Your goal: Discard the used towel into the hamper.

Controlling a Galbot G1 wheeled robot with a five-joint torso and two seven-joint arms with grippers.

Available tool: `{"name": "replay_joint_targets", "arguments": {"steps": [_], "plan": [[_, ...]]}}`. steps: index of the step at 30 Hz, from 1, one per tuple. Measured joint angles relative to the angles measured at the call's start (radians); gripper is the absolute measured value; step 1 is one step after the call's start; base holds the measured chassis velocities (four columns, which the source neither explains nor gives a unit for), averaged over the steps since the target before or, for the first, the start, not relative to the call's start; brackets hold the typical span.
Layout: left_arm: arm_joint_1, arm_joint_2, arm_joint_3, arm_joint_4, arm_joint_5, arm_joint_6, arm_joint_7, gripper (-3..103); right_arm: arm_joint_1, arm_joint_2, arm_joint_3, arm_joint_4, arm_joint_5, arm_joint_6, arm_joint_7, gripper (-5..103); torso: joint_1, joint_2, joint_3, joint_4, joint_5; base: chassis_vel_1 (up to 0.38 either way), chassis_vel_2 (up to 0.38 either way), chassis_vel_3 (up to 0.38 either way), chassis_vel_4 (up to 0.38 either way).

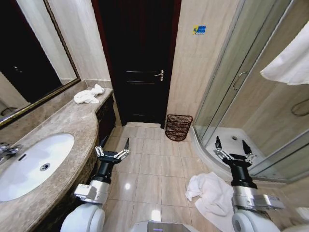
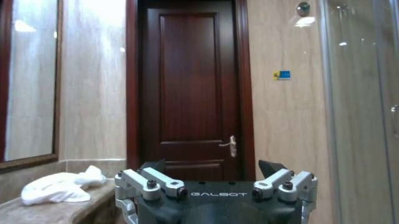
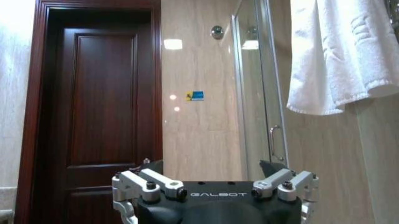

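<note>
At the far left of the head view you have the marble counter [image 1: 72, 126] with its white sink [image 1: 29, 164], and a crumpled white towel [image 1: 89, 95] lying on the counter's far end, upper left of centre. Your left gripper [image 1: 114, 147] sits lower left of centre, beside the counter edge and above the floor tiles, fingers spread wide and holding nothing. Behind it, at top centre, stands the dark wooden door [image 1: 140, 63]. Just right of the door's foot, mid-frame, the hamper [image 1: 178, 127] rests on the floor against the wall, upright, well apart from both grippers. Lower right of centre, a second white towel [image 1: 208, 191] lies heaped on the tiles. Your right gripper [image 1: 233, 149] is held at lower right, before the glass shower enclosure [image 1: 241, 87], fingers likewise wide and empty. A hanging towel [image 1: 289, 60] occupies the upper right corner.
</note>
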Motion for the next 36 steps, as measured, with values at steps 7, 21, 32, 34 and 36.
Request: {"name": "replay_joint_targets", "arguments": {"steps": [7, 21, 32, 34, 36], "plan": [[-0.015, 0.0, -0.053, -0.001, -0.089, 0.043, -0.022, 100, -0.001, 0.003, 0.017, 0.016, 0.033, 0.035, 0.0, 100, 0.0, 0.0, 0.0, 0.0, -0.0002, 0.0, 0.0, 0.0, 0.0], [-0.016, 0.0, -0.038, -0.001, -0.098, 0.055, -0.039, 96, -0.006, 0.006, 0.021, 0.025, 0.031, 0.001, -0.036, 100, 0.0, 0.0, 0.0, 0.0001, 0.0, 0.0, 0.0, 0.0, 0.0], [0.004, 0.0, 0.029, -0.001, -0.034, 0.002, -0.088, 96, 0.002, -0.002, 0.027, 0.023, 0.051, -0.004, -0.064, 100, 0.0, 0.0, 0.0, 0.0001, 0.0, 0.0, 0.0, 0.0, 0.0], [0.002, 0.0, 0.03, -0.001, -0.03, -0.003, -0.092, 96, 0.002, -0.002, 0.027, 0.023, 0.051, -0.004, -0.065, 100, 0.0, 0.0, 0.0, 0.0001, 0.0001, 0.0, 0.0, 0.0, 0.0], [-0.008, 0.0, 0.026, -0.001, -0.016, -0.004, -0.125, 97, 0.004, -0.005, 0.03, 0.023, 0.061, -0.003, -0.078, 100, 0.0, 0.0, 0.0, 0.0001, 0.0001, 0.0, 0.0, 0.0, 0.0]]}}
